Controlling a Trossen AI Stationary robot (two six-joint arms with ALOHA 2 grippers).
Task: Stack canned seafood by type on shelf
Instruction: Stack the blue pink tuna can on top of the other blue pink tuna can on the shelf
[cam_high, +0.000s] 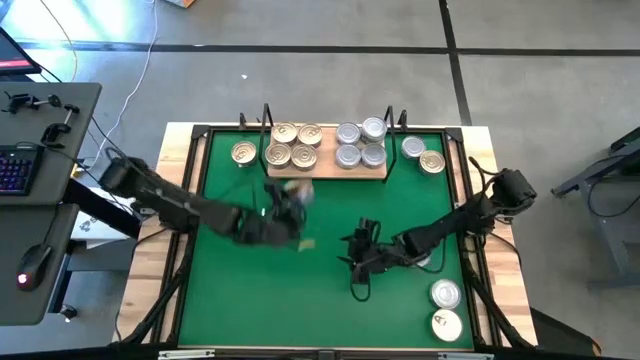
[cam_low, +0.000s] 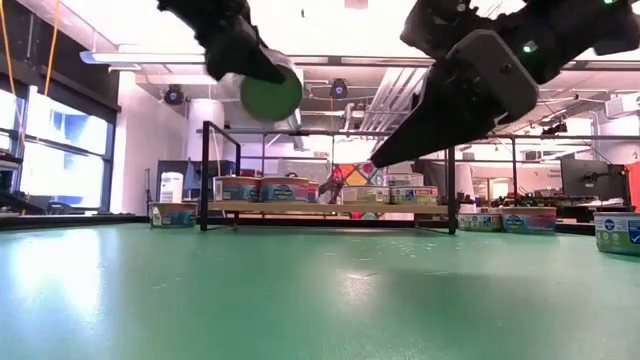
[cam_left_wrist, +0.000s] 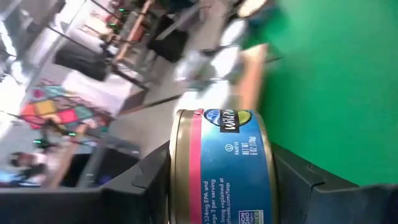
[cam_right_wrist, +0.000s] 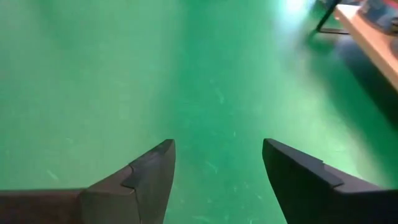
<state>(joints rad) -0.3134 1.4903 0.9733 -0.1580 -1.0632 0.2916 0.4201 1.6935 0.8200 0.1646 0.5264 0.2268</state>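
In the high view, our left gripper (cam_high: 290, 195) is holding one tin (cam_high: 297, 190) above the green mat (cam_high: 330, 290), near the shelf (cam_high: 325, 172), where gold and silver tins are already standing in separate groups. In the low view, the tin is hanging high. In the left wrist view, the fingers (cam_left_wrist: 149, 186) are clamping its sides; a tilted release could topple a stack. In the right wrist view, our right gripper (cam_right_wrist: 217, 168) is hovering with its fingers apart, empty, risking collision.
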